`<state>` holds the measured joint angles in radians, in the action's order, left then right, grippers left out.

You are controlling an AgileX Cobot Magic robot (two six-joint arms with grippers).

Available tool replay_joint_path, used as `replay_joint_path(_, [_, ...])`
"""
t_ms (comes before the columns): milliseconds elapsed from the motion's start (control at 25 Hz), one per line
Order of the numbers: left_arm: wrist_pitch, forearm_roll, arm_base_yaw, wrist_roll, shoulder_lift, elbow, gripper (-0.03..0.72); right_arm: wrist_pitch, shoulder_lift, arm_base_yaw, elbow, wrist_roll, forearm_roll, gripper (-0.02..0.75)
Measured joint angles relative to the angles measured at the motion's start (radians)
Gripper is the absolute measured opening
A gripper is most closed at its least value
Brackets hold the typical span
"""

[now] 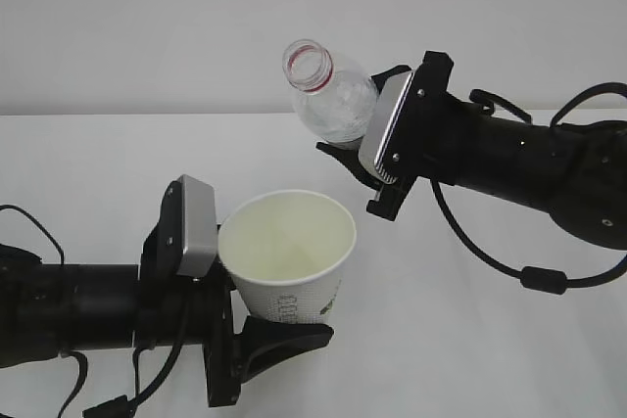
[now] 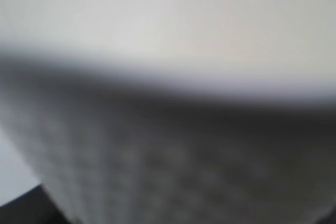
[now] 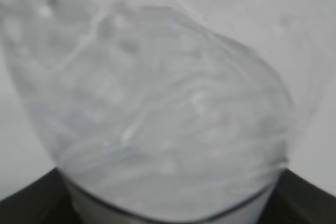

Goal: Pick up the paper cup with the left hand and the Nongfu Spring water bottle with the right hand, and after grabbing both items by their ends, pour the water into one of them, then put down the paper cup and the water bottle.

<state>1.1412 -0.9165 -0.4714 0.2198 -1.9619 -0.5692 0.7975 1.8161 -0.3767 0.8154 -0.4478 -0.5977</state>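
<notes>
My left gripper [image 1: 279, 318] is shut on the lower part of the white paper cup [image 1: 289, 252], which tilts slightly with its open mouth facing up. In the left wrist view the cup wall [image 2: 168, 156] fills the picture as a blur. Above and to the right, my right gripper [image 1: 358, 116] is shut on the clear Nongfu Spring water bottle [image 1: 328, 95]. The bottle leans, its uncapped red-ringed mouth pointing up and left, apart from the cup. Its crinkled clear body [image 3: 168, 103] fills the right wrist view. No stream of water shows; I cannot tell whether any is in the cup.
A white table [image 1: 470, 340] lies under both arms, with a pale wall behind. Black cables [image 1: 534, 276] hang from the right arm, and others trail from the left arm at the lower left.
</notes>
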Motion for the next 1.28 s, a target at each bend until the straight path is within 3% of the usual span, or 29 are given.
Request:
replay_joint_path(1000, [0.000, 0.021, 0.000, -0.013, 0.000, 0.000, 0.522, 0.002, 0.000, 0.000, 0.000, -0.264, 0.093, 0.524])
replay_joint_path(1280, [0.000, 0.069, 0.000, -0.039, 0.000, 0.000, 0.519, 0.004, 0.000, 0.000, 0.000, -0.306, 0.121, 0.524])
